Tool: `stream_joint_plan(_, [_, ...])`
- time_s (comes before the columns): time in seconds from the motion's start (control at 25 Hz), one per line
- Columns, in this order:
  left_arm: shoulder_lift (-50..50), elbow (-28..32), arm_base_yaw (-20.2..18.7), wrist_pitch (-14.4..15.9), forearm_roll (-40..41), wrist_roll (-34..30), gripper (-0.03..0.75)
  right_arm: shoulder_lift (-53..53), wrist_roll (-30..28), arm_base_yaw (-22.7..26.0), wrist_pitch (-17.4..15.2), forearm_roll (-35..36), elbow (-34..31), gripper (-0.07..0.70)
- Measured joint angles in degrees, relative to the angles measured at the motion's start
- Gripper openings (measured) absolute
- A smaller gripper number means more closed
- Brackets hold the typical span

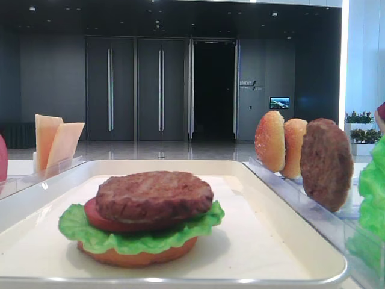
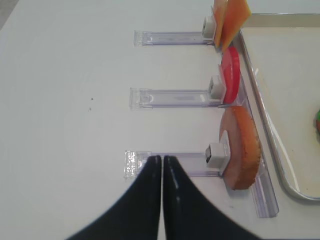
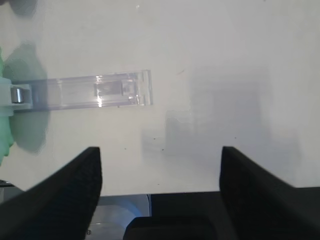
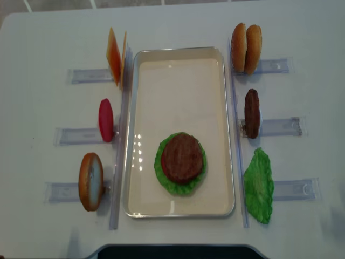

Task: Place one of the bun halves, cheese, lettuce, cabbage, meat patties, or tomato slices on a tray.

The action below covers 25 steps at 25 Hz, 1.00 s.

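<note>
White tabletop (image 4: 178,21) carries cream tray (image 4: 178,54); dark lobby behind.

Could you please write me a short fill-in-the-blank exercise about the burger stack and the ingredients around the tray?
1. On the tray, the stack's top layer is a meat ____.
2. Directly under it lies a red ____ slice.
3. The lettuce in the rack lies on the tray's ____ side in the overhead view.

Missing words: patty; tomato; right

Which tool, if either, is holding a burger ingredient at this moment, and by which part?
Neither. The left tool is shut on nothing, beside the bun half. The right tool is open over bare table, empty.
</note>
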<state>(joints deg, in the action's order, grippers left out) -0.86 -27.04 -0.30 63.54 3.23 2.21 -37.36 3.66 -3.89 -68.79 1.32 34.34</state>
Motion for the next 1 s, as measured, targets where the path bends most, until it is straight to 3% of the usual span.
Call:
stream_joint_plan(0.28, [0.0,0.0,0.0,0.0,0.0,0.0,-0.001,17.63,0.0,0.0,-0.11,-0.53,-3.26,0.503])
stream_joint_plan(0.64, [0.0,0.0,0.0,0.0,0.0,0.0,-0.001,36.33,0.0,0.0,3.3,-0.72,-5.73,0.503])
stream_joint_plan(1.0, [0.0,0.0,0.0,0.0,0.0,0.0,-0.001,37.8,0.0,0.0,3.56,-0.72,-5.84,0.501])
